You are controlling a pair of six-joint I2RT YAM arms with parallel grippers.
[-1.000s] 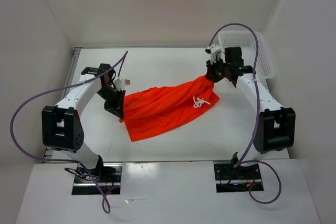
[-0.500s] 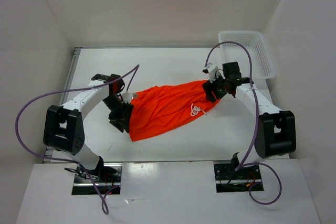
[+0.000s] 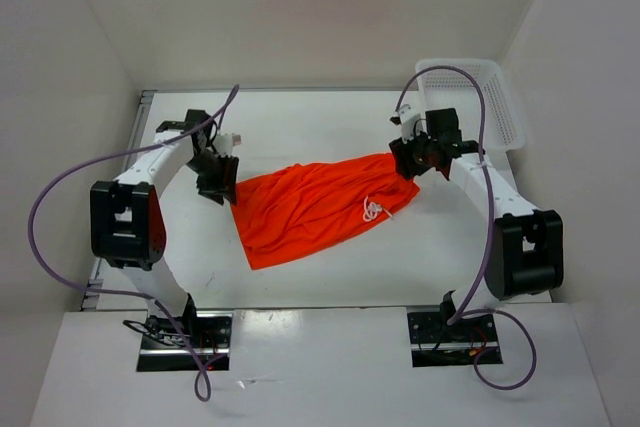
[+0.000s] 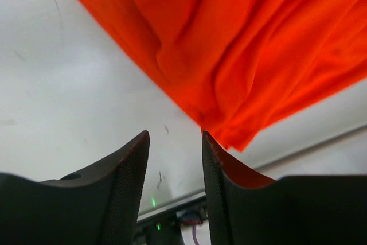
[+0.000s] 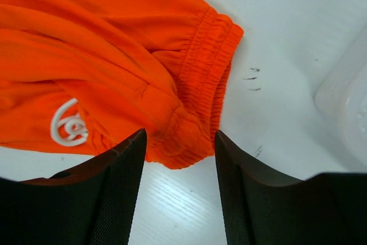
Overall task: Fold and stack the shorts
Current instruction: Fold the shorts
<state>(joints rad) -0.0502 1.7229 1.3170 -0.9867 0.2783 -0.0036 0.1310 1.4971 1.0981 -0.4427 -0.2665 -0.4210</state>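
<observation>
A white table (image 3: 320, 117) holds orange shorts (image 3: 310, 209) lying crumpled at its middle, a white basket (image 3: 495, 97) in the far right corner, and the left gripper (image 3: 222, 190) and right gripper (image 3: 405, 167) both released at the cloth's opposite ends, with the white cord (image 3: 374, 210) on top.
</observation>
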